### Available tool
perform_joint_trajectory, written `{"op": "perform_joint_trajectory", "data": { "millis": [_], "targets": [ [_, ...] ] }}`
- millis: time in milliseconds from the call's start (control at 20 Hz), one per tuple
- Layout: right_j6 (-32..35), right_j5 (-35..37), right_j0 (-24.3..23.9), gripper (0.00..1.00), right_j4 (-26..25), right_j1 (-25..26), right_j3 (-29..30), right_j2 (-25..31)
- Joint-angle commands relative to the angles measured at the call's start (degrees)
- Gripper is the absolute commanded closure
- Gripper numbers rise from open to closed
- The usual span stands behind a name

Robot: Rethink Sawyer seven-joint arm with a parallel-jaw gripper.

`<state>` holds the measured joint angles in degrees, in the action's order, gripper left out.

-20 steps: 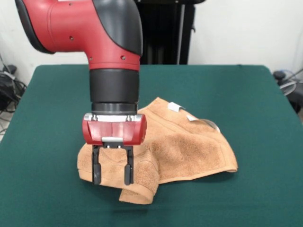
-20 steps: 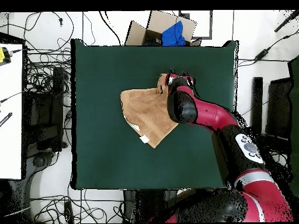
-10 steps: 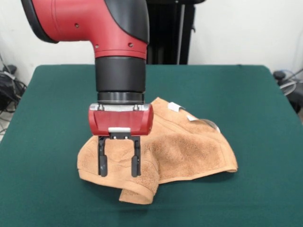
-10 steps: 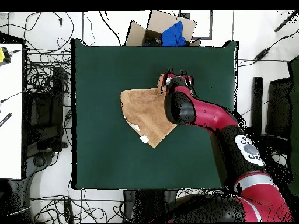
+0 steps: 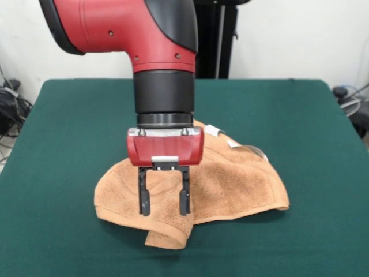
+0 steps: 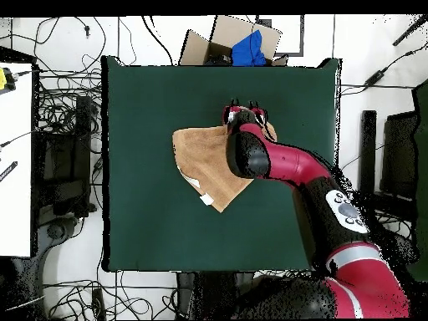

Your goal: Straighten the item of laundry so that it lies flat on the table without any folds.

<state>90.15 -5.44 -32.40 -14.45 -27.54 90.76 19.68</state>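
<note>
The item of laundry [image 5: 242, 182], a tan terry towel, lies rumpled on the green table [image 5: 69, 115], with its near left part folded over and a flap hanging toward the front edge. White tags show on its far edge. My gripper [image 5: 164, 202] hovers just above the folded left part, fingers open and pointing down, nothing between them. In the overhead view the towel [image 6: 205, 159] sits near the table's [image 6: 142, 217] middle and the arm covers its right side; the gripper [image 6: 242, 109] is at its top right corner.
Beyond the table's top edge in the overhead view stands a cardboard box [image 6: 238, 38] with blue cloth in it. Cables lie on the floor around the table. A black stand rises behind the table in the front view.
The gripper has shifted to the right in the front view, over the towel's folded part, staying open at about the same height. The towel has not moved.
</note>
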Motion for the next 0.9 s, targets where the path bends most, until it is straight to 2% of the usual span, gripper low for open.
{"op": "perform_joint_trajectory", "data": {
  "millis": [50, 650, 900],
  "targets": [
    [9.38, 3.07, 1.72, 0.00, 1.48, 2.29, 1.35, 0.01],
    [8.73, 2.93, 2.19, 0.00, 1.24, 2.98, -0.14, -1.12],
    [7.90, 1.88, 1.96, 0.00, 0.59, 5.77, -2.56, -1.31]
  ]
}}
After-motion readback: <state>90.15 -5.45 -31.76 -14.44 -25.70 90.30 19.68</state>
